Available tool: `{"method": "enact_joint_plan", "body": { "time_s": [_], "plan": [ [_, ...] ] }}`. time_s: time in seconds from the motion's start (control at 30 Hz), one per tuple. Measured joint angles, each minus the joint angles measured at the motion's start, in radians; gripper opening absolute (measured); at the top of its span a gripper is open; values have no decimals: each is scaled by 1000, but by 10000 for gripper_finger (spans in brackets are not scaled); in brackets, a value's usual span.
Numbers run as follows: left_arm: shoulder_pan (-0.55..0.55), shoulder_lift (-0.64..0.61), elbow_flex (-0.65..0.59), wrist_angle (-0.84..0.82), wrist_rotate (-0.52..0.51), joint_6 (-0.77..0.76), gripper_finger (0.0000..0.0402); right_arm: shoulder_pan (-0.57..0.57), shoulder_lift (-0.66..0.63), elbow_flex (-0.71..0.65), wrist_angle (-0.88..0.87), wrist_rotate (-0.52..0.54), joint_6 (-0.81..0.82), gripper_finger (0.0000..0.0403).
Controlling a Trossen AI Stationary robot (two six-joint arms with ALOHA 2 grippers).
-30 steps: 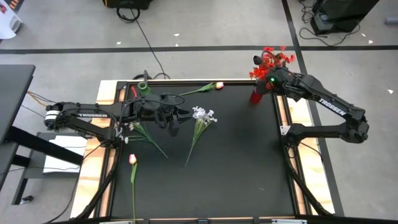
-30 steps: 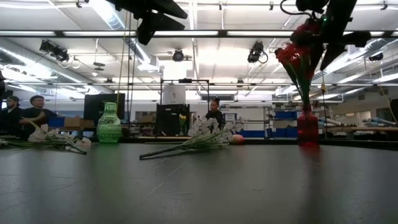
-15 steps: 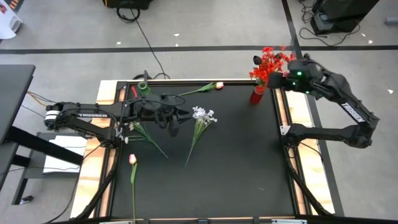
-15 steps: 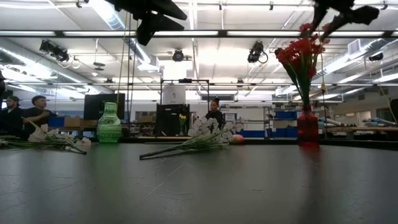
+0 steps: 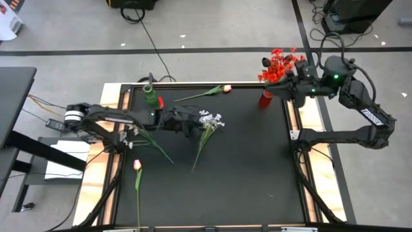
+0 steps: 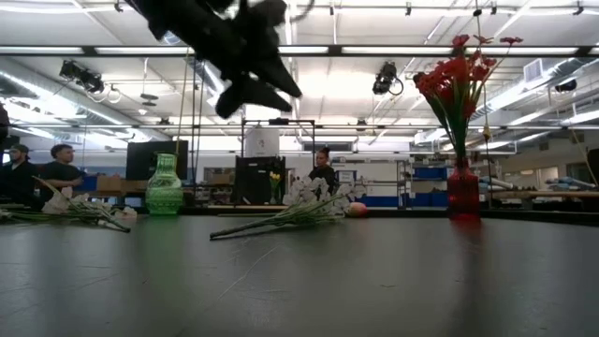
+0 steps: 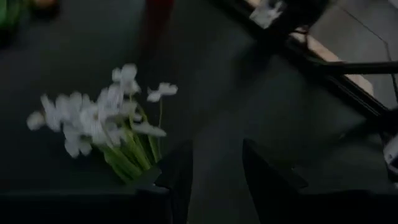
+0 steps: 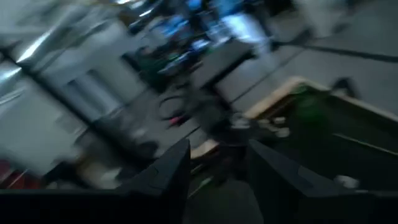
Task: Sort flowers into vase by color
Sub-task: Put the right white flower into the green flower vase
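Note:
A bunch of white flowers [image 5: 209, 121] lies flat mid-table, blooms toward the far edge; it also shows in the low view [image 6: 299, 211]. My left gripper [image 5: 192, 124] is open just left of those blooms [image 7: 102, 118], above the table [image 6: 248, 65]. Red flowers [image 5: 280, 63] stand with their stems in a red vase [image 5: 266, 98] at the far right corner. My right gripper [image 5: 288, 88] is open and empty just right of the vase. A green vase [image 5: 150, 96] stands far left. Pink buds lie at the far edge [image 5: 225, 88] and near left [image 5: 136, 165].
Another bunch of white flowers [image 5: 138, 133] lies by the table's left edge, under my left arm. The near and right parts of the black mat [image 5: 244, 180] are bare. People show in the room beyond the table [image 6: 56, 168].
My right gripper has drawn up and away from the red flowers toward the table's right edge; the flowers stay standing in the red vase. My left gripper has gone toward the table's right and down, toward the white bunch.

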Motion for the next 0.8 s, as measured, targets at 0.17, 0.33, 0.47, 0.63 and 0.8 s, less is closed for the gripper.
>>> {"method": "enact_joint_plan", "body": {
  "time_s": [0.17,0.33,0.47,0.63,0.8],
  "plan": [
    [-9,84,0,48,-1,-88,146,11,0,0,-67,-114,-64,165],
    [-21,164,0,39,-1,-183,146,23,3,-15,-217,-54,-63,165],
    [-43,184,-1,36,0,-227,146,66,12,-78,-242,12,-8,165],
    [-63,172,-1,16,-1,-268,144,140,40,-183,-224,109,84,165],
    [-61,126,-1,-63,27,-267,133,226,91,-285,-131,212,210,165]
  ]
}}
